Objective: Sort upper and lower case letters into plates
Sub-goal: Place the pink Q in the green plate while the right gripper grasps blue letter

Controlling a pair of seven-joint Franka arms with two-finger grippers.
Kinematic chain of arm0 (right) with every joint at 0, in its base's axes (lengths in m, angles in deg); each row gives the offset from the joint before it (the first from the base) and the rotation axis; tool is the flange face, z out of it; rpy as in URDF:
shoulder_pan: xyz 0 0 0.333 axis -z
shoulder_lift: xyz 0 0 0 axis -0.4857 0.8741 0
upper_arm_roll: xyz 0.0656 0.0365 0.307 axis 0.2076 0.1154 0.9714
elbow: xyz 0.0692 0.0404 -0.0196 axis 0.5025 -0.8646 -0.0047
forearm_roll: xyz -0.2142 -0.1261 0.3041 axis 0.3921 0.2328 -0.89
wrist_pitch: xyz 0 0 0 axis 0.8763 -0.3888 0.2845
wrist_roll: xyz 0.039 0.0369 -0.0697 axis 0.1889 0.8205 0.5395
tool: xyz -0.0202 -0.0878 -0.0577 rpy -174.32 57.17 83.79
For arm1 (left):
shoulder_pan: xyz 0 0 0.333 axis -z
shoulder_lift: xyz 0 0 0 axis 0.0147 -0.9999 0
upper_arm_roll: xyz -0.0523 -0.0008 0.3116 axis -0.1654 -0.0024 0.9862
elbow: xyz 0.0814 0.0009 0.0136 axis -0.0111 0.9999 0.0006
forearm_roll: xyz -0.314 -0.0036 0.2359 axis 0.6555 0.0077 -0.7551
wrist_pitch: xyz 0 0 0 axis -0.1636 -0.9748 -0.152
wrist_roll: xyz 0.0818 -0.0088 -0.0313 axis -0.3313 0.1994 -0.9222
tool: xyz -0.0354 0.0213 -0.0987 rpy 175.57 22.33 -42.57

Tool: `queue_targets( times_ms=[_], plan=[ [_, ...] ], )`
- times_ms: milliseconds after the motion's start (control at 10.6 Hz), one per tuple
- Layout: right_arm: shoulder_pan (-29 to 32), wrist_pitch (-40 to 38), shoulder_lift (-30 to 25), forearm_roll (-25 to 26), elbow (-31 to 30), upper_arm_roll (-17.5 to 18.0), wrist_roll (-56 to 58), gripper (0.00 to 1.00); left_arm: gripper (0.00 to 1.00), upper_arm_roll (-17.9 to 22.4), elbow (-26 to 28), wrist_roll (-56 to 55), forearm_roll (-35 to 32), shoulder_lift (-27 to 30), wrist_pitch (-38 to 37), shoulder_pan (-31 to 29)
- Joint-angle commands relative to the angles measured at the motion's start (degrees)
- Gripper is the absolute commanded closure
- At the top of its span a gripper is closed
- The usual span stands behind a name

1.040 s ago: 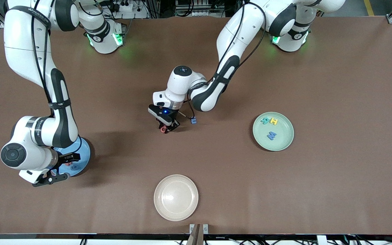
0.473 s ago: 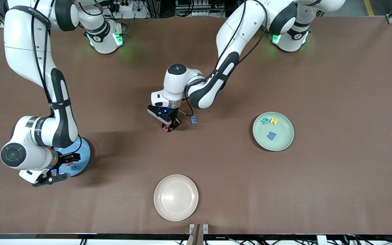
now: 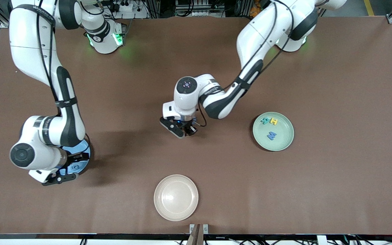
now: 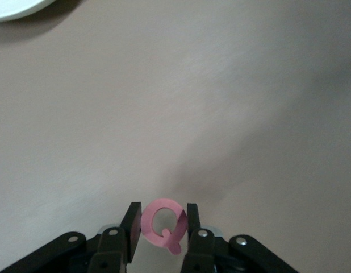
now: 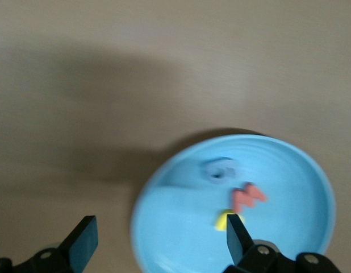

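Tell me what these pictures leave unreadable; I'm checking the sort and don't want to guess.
- Light blue plate, front view: mostly covered by the right arm; open right gripper hangs over it.
- Its letters, right wrist view: blurred; the yellow one is partly behind a finger.
- Pink letter in the left gripper: hidden in the front view by the gripper.
- Mint plate letters: too small to judge case.

Both arms (image 3: 39,47) are glossy white with black joint bands, black cables and green-lit bases.
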Motion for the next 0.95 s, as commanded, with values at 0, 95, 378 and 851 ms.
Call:
queue_targets(
  times_ms=[0, 95, 378, 851],
  plan=[
    [-8.52, -0.16, -1.95, -1.08, -1.51, -0.23, -12.48, 0.00, 0.78, -7.70, 1.44, 7.27, 0.51, 2.11, -9.53, -9.22],
    [-12.65, -0.07, -1.87, -1.08, -1.07, -0.31, -18.81, 0.00, 0.78, -10.16, 1.53, 9.22, 0.51, 2.90, -15.23, -13.27],
    [-22.42, 0.54, -1.17, -3.61, -0.71, -0.05, -32.37, 0.00, 0.77, -16.31, 8.78, 18.28, 0.51, 5.53, -23.98, -27.66],
    [-36.39, 10.28, 1.90, -11.10, -1.15, 0.04, -42.69, 0.00, 0.75, -26.78, 29.71, 18.99, -3.17, 12.12, -23.90, -52.11]
  ],
)
